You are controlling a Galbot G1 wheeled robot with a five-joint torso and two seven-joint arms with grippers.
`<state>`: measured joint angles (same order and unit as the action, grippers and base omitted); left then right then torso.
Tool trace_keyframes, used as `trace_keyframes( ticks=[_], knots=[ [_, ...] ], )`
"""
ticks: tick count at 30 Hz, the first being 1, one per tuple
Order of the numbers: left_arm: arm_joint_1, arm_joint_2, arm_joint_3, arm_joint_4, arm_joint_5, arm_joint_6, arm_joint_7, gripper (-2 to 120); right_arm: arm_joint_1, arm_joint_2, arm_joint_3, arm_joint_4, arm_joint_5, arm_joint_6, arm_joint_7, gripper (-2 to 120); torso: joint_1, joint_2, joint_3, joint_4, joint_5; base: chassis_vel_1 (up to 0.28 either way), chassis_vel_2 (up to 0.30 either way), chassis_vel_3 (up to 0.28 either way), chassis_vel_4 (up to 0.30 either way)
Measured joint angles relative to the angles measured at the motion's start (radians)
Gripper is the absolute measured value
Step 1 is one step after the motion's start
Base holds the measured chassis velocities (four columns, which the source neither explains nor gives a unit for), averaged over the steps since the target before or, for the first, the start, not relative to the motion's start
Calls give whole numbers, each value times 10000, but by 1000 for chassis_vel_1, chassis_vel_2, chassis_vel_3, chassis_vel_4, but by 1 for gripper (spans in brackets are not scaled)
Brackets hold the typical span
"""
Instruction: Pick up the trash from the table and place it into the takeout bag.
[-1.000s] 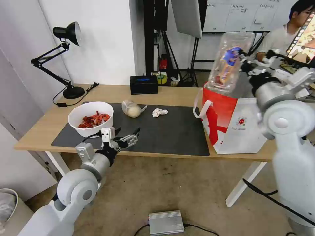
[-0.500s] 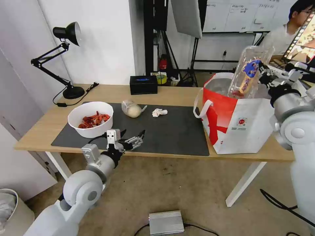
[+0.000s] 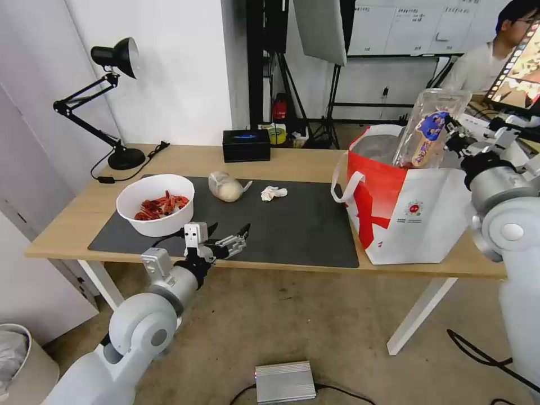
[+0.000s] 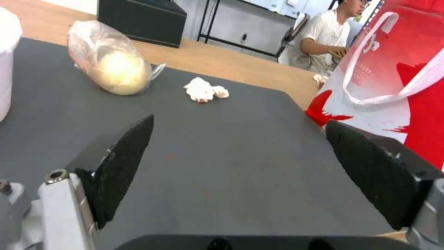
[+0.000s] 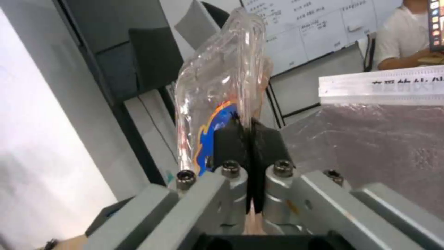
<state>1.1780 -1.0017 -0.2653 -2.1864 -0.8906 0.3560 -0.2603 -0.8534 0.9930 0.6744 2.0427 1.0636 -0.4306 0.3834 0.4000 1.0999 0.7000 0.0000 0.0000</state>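
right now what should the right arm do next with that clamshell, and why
Probably lower a little more, then open. The right end effector is shut on the clear clamshell tray, whose lower end is just inside the takeout bag mouth while most of it stands above the rim. The left end effector hovers open over the mat's near edge.

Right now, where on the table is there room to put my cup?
The mat is bare between the tissue and the bag. The wood near the lamp is free too. It is crowded around the bowl and the left gripper.
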Motion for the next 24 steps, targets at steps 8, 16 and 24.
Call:
trace_keyframes(
  ticks=[8, 16, 24],
  knots=[
    [5, 42, 7, -46, -35, -23, -8, 100, -324, -147, 205, 219, 112, -68, -173, 30, 0, 1, 0, -1, 0, 0, 0, 0, 0],
    [-14, 182, -47, -149, -46, -30, -15, 100, -375, -322, 315, 385, 199, -99, -174, 58, 0, 1, 1, 0, 0, 0, 0, 0, 0],
    [-20, 143, -52, -177, -60, -43, -18, 100, -657, -421, 588, 692, 436, -24, -363, 87, 0, 1, 0, 0, 1, 0, 0, 0, 0]
  ],
)
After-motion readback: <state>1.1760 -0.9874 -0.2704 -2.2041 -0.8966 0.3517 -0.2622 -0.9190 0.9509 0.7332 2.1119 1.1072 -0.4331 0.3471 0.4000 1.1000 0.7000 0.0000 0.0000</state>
